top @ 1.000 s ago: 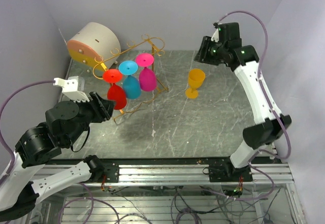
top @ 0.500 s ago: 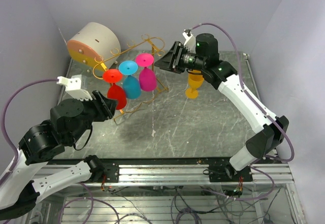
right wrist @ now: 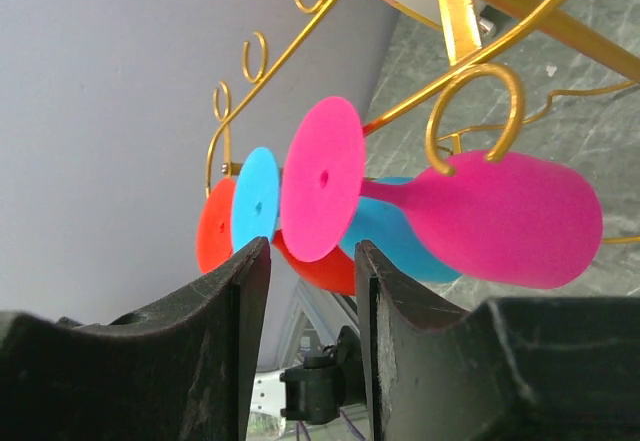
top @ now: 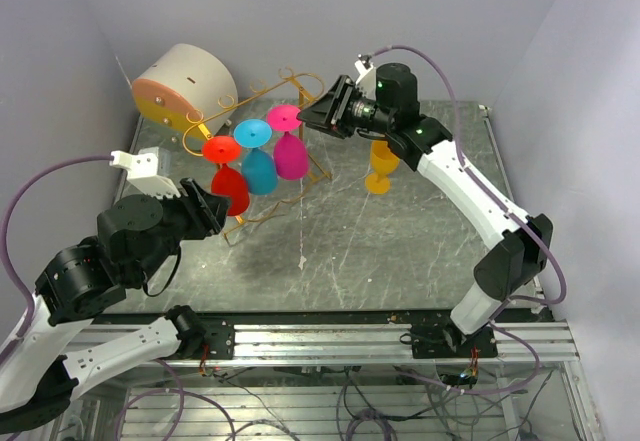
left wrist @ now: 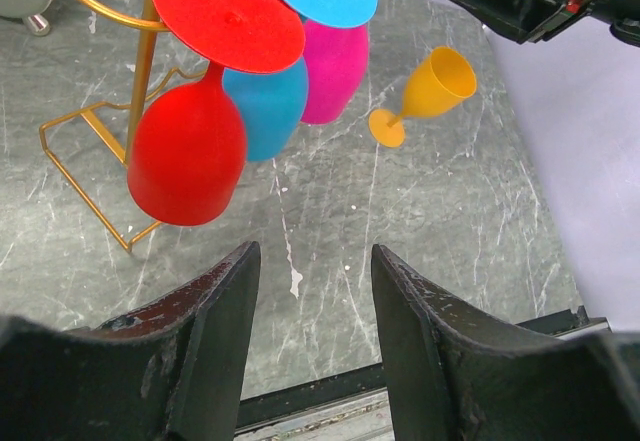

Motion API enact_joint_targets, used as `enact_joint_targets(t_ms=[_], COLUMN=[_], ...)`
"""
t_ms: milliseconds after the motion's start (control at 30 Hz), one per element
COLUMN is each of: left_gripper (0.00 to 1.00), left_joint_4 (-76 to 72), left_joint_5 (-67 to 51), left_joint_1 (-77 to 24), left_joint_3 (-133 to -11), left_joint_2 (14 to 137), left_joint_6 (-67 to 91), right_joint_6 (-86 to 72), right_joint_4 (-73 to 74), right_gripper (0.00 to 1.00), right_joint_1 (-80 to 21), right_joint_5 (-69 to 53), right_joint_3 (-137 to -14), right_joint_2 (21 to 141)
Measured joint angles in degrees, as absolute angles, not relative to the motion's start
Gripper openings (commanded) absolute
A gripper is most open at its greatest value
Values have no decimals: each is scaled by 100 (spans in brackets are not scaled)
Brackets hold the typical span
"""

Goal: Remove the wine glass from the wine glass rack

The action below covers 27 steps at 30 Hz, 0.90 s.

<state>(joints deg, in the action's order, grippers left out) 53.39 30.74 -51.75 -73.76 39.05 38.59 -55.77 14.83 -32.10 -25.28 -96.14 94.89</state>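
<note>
Our right gripper [right wrist: 308, 261], jaws apart and empty, is lining up with the pink wine glass [right wrist: 500, 219], which is hanging upside down at the scroll end of the gold rack [right wrist: 478, 66]. In our judgement, we should be pinching the stem and sliding it straight out along the rails. Our left gripper [left wrist: 314, 291] is hovering open near the red glass [left wrist: 187, 156].

Above the left jaws, the top edge cuts the foot of the pink wine glass [left wrist: 335, 66] and the wine glass rack [left wrist: 143, 66]. Beyond the right jaws, the red glass [right wrist: 212, 231] is partly hidden behind the blue glass [right wrist: 255, 211].
</note>
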Motion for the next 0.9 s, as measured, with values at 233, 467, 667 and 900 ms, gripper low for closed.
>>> enact_joint_targets(t_ms=[233, 467, 667, 900], left_gripper=[59, 58, 58, 58], left_joint_4=[5376, 5395, 5439, 5520], left_joint_5=[3087, 3092, 3133, 3170], left_joint_1=[-5175, -5175, -5175, -5175], left_joint_3=[-7411, -7463, -7463, -7463], left_joint_2=[3905, 3905, 3896, 3881], left_joint_6=[3865, 3903, 3935, 3951], right_joint_6=[-5680, -5741, -5806, -5833], right_joint_4=[1409, 1288, 1192, 1011], right_gripper=[37, 35, 29, 14], right_joint_1=[-3210, -3210, -3210, -3210], right_joint_5=[-2488, -2486, -2486, -2488], right_joint_3=[-9598, -9601, -9594, -9594], right_joint_2=[9598, 9738, 9887, 9894])
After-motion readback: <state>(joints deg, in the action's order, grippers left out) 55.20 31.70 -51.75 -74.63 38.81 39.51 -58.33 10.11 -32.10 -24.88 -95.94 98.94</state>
